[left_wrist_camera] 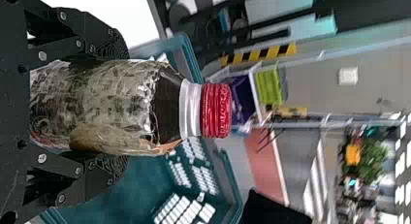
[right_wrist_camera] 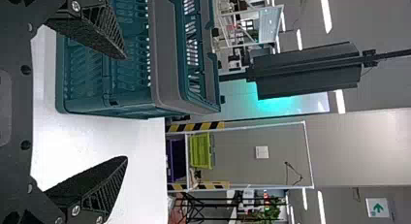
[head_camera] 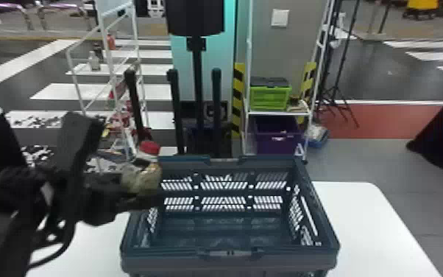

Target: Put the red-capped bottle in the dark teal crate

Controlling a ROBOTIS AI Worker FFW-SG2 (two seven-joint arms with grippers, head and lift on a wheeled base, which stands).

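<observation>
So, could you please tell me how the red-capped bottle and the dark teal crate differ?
The red-capped bottle is held up by the left gripper, its jaws shut on it, while the dark teal crate rests on the white table. The bottle is much smaller and narrow-necked; the crate is a wide box with slotted walls. The bottle is capped; the crate is open-topped.

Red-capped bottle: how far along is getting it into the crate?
Grasping looks done: the left gripper is closed around the bottle. In hand is the carry, the bottle held up near the crate's left side. Lowering it inside and releasing it remain.
</observation>
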